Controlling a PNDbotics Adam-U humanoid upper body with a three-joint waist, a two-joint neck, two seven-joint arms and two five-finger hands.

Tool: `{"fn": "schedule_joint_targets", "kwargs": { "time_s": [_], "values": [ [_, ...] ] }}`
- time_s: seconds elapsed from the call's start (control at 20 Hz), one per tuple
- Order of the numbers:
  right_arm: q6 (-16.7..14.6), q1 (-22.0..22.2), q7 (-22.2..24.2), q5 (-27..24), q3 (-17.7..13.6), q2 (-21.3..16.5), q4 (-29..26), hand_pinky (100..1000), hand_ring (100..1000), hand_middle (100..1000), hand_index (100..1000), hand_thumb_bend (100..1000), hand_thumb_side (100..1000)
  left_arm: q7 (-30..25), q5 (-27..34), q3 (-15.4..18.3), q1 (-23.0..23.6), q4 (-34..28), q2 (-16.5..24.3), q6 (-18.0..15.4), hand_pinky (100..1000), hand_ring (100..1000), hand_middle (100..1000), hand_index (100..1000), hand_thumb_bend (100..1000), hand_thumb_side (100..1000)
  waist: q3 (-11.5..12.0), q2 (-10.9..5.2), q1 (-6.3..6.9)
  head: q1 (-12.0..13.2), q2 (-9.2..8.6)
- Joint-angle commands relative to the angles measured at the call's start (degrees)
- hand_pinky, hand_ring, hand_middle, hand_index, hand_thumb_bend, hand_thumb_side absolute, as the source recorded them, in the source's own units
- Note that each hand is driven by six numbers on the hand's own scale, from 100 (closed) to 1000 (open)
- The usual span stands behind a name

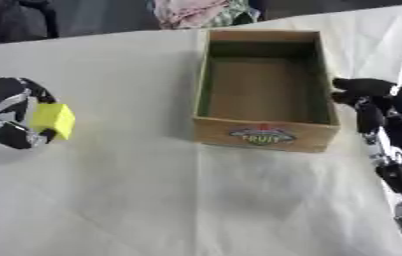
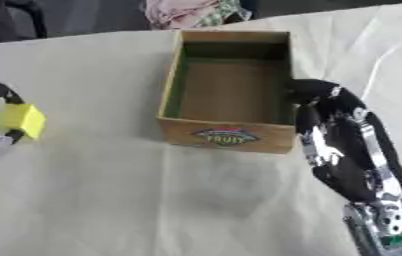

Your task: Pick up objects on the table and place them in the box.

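The left hand (image 1: 8, 114) has its fingers curled round a yellow block (image 1: 52, 119) over the counter (image 1: 152, 200), left of the open box (image 1: 266, 132), while the right hand (image 2: 327, 120), fingers bent and holding nothing, hovers near the box's right wall.

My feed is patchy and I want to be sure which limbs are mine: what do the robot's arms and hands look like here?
Both are mostly black with shiny silver parts. The left hand shows black fingers and silver metal patches. The right hand has black fingers; the forearm behind it is black with silver plates, ending in a silver joint with a small green spot near the view's lower edge. A white cable can be made out at the right hand.
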Motion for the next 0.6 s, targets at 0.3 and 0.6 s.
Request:
{"fn": "schedule_joint_targets", "kwargs": {
  "time_s": [0.3, 0.6],
  "values": [
    [-0.2, -0.4, 0.4, -0.4, 0.3, -0.5, -1.2, 834, 856, 597, 776, 100, 470, -1.2, 0.5, -2.3, -13.4, -8.9, -1.5, -0.7, 580, 397, 347, 535, 100, 217, 0.3, -1.64, -0.31, 0.4, -0.25],
    [-0.7, -0.6, 1.2, -1.4, 1.1, -0.2, -1.2, 834, 856, 597, 775, 100, 470, -3.2, -6.1, -8.2, -26.2, 0.1, -13.4, -3.7, 584, 416, 373, 551, 100, 240, -1.0, -2.02, -1.26, 1.5, -0.49]
  ]
}}
